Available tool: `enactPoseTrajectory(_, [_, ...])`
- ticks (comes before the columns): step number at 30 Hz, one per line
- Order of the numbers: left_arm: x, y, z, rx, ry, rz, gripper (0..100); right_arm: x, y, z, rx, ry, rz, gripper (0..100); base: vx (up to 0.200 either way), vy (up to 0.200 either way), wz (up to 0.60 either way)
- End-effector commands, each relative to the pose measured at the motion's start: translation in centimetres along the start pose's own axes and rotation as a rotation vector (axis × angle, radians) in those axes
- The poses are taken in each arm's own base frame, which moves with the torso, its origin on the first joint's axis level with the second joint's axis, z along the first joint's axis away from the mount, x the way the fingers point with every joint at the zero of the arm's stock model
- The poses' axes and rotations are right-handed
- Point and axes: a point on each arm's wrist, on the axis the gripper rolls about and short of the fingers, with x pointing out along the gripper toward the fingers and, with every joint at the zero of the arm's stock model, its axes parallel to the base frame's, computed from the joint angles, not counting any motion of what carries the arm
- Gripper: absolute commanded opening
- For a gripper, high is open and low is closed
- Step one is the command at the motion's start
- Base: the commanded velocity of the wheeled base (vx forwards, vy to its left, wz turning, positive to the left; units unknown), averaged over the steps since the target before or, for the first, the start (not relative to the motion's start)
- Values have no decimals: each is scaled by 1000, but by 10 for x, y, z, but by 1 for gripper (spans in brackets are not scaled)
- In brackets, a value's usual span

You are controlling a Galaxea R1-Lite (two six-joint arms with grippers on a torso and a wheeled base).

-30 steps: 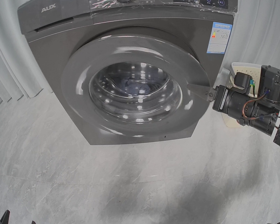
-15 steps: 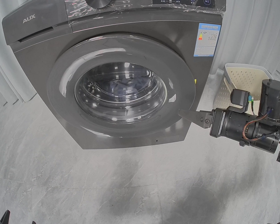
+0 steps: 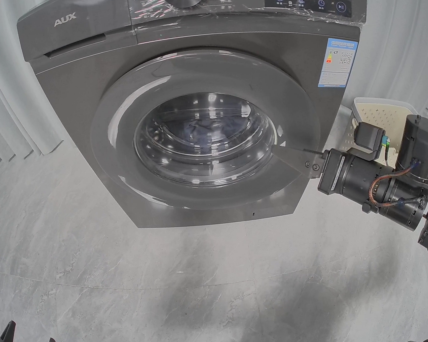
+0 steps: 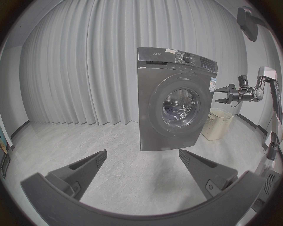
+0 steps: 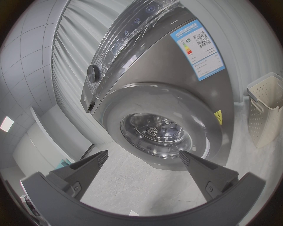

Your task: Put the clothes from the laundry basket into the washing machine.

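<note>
Black right hand (image 4: pixel 216 96), spread wide, points level at washing machine (image 3: pixel 210 129).

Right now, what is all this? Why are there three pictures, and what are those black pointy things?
It's a robot with two arms, and each picture comes from one of its cameras. The head view looks down from its head at a grey washing machine standing on the floor. Its round door is shut, and dark blue clothes lie behind the glass. A cream laundry basket stands beside the machine. The other two pictures come from cameras on the wrists. The black pointy things are grippers, the robot's hands. The right gripper is raised near the door's edge; the left gripper hangs low, far from the machine. Both are open and hold nothing.
</note>
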Motion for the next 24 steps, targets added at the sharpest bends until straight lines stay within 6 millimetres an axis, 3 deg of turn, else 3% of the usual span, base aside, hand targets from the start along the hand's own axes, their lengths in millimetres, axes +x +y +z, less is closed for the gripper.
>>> enactPoseTrajectory(1, [0,0,-5,0,4,-1,100,5,1,2,-1,-10,5,100,200,0,0])
enactPoseTrajectory(13, [0,0,-5,-3,4,1,100,14,2,25,-5,-119,-39,100,200,0,0])
enactPoseTrajectory(19, [0,0,-5,-3,4,1,100,22,-9,32,-8,-172,-128,100,0,0,0])
enactPoseTrajectory(24, [0,0,-5,-4,4,1,100,14,-8,22,-7,-133,-132,100,0,0,0])
